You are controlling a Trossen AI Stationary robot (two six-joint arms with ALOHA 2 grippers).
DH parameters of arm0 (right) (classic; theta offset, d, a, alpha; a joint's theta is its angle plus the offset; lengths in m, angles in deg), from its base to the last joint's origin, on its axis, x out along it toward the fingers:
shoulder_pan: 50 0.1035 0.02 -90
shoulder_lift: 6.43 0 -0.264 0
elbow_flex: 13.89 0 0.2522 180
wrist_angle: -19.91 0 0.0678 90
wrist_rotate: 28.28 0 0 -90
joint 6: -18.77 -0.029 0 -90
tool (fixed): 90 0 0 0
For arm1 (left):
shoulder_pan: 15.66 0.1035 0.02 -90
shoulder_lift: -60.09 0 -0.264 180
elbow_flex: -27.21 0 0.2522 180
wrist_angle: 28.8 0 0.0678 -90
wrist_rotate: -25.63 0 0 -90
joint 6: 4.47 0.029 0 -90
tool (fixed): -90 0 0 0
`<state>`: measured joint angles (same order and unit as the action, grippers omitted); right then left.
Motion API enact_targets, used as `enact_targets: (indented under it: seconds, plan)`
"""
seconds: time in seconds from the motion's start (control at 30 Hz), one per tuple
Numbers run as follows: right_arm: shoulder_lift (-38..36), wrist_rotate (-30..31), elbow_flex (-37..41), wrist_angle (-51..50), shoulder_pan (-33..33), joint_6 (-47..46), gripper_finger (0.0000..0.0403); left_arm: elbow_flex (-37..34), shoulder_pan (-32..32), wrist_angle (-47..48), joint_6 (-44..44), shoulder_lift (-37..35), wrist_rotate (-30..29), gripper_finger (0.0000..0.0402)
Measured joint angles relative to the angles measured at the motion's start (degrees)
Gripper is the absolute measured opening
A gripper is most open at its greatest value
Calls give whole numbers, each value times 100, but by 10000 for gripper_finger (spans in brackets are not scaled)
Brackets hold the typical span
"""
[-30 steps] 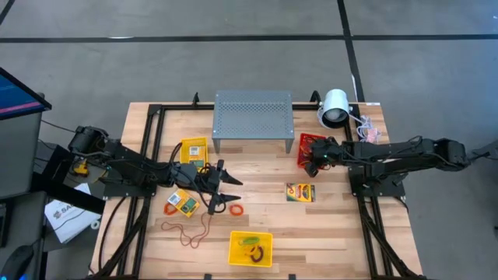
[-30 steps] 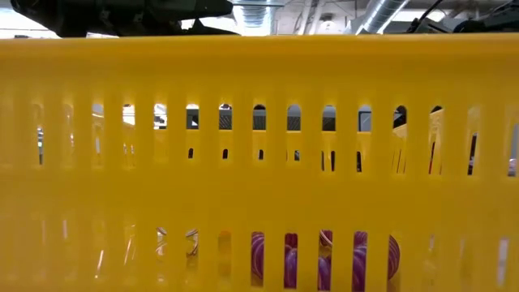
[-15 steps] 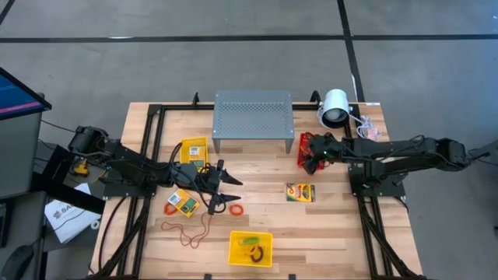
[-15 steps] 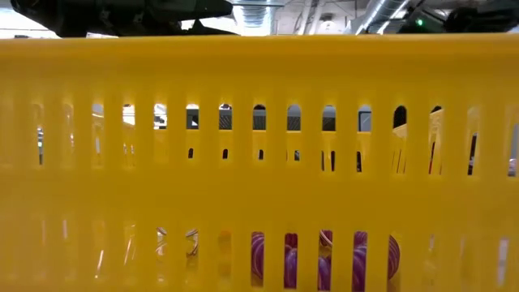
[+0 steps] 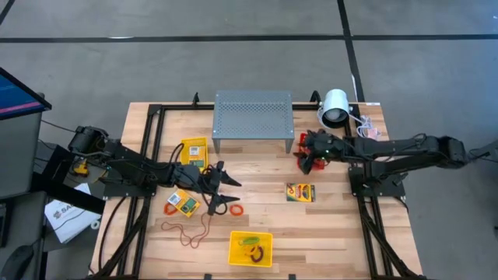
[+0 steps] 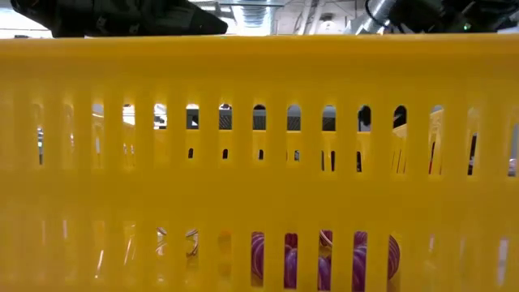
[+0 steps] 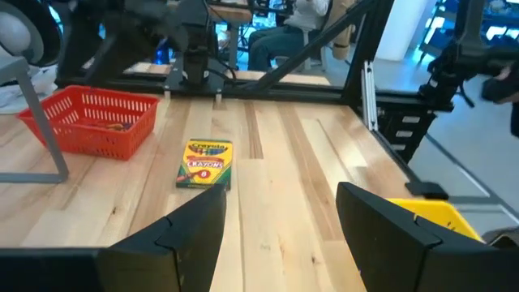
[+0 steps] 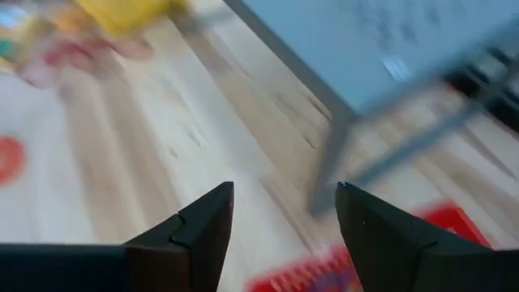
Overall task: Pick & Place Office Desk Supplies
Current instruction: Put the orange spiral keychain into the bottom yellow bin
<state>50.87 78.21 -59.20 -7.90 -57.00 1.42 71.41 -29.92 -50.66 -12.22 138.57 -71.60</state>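
Observation:
My left gripper (image 5: 226, 194) is open and empty, well above the table's middle left; it also shows in its own wrist view (image 7: 280, 212). An orange rubber band (image 5: 234, 208) lies flat just near of it. A long brown band (image 5: 191, 229) lies nearer the front. Crayon boxes lie flat at the left (image 5: 183, 202), at the far left (image 5: 194, 149) and at the middle right (image 5: 299, 192), (image 7: 204, 162). My right gripper (image 5: 306, 152) is open and empty over the red basket (image 5: 305, 141), as its own wrist view (image 8: 284, 212) also shows.
The grey perforated stand (image 5: 253, 115) is at the far middle and the white lamp (image 5: 334, 107) at the far right. A yellow basket (image 5: 250, 249) with bands in it sits at the near edge, and its wall (image 6: 259, 162) fills the low view. People sit beyond the table (image 7: 284, 32).
My right gripper has gone a little toward the table's far edge over the red basket and has turned toward the stand. It has opened wider. My left gripper has kept still.

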Motion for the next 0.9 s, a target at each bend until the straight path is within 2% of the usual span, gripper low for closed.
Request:
enact_targets:
  seconds: [0.33,0.67,0.9]
  plan:
    - [0,-528,0,2028,775,904,212,0,22,712,160,-218,183,231]
    - [47,-935,0,2806,1146,1288,212,0,22,1947,126,-1066,115,231]
    - [485,-1019,-4,3061,1264,1310,210,0,22,2434,-281,-905,-53,231]
